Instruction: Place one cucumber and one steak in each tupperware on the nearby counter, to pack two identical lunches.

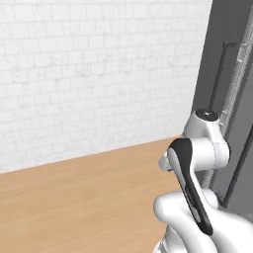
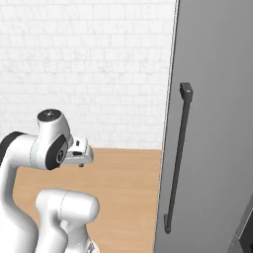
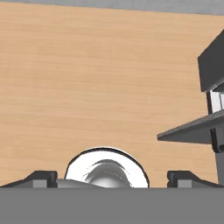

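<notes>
We find the white arm (image 1: 197,163) folded close above its base, rising at the lower right of the left base view and the lower left of the right base view, before a white tiled wall (image 1: 89,74) and a wooden floor (image 1: 74,202). The pincer (image 3: 112,180) appears at the bottom of the hand view, its two dark fingertips (image 3: 41,177) standing far apart at opposite sides of the frame; we record the jaws as spread wide with nothing between them. That camera looks down on bare wooden floor, with the pincer well above it and touching nothing. To the arm's right stands a tall dark grey appliance door (image 2: 212,128), upright, carrying a long vertical bar handle (image 2: 177,158) fixed at top and bottom; the same door shows edge-on at the right of the left base view, and a dark grey edge of it enters the right side of the hand view. The arm stands just beside the door without touching it, as far as we can tell. As to the task's items, we cannot state the position of any cucumber, steak, tupperware or desk from these views.
</notes>
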{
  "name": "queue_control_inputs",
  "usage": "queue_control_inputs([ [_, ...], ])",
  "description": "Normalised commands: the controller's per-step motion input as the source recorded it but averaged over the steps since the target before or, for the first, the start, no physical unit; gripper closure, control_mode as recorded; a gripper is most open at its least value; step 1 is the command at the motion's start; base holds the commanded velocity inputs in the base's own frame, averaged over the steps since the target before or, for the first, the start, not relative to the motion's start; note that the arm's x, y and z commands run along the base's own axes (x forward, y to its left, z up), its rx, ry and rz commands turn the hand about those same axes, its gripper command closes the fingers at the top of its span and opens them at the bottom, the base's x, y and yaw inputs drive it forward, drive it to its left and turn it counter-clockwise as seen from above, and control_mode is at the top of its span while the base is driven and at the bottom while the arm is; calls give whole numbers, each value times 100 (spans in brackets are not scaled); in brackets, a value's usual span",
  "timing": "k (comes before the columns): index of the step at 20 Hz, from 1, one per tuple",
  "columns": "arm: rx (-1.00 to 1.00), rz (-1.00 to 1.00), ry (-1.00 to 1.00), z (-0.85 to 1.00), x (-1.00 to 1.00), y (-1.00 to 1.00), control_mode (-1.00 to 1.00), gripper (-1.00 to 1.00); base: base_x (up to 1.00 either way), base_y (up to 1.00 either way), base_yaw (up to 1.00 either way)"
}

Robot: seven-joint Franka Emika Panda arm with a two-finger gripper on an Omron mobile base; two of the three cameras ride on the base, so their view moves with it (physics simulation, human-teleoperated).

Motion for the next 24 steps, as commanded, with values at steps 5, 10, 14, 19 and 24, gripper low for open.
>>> queue_control_inputs([
  [5, 0, 0, 0, 0, 0, 0, 100, -100, 100, 72, -8],
  [10, 0, 0, 0, 0, 0, 0, 100, -100, 99, 84, -48],
  [14, 0, 0, 0, 0, 0, 0, 100, -100, 58, 59, -86],
  [19, 0, 0, 0, 0, 0, 0, 100, -100, 37, 43, -92],
  [24, 0, 0, 0, 0, 0, 0, 100, -100, 38, 52, -88],
])
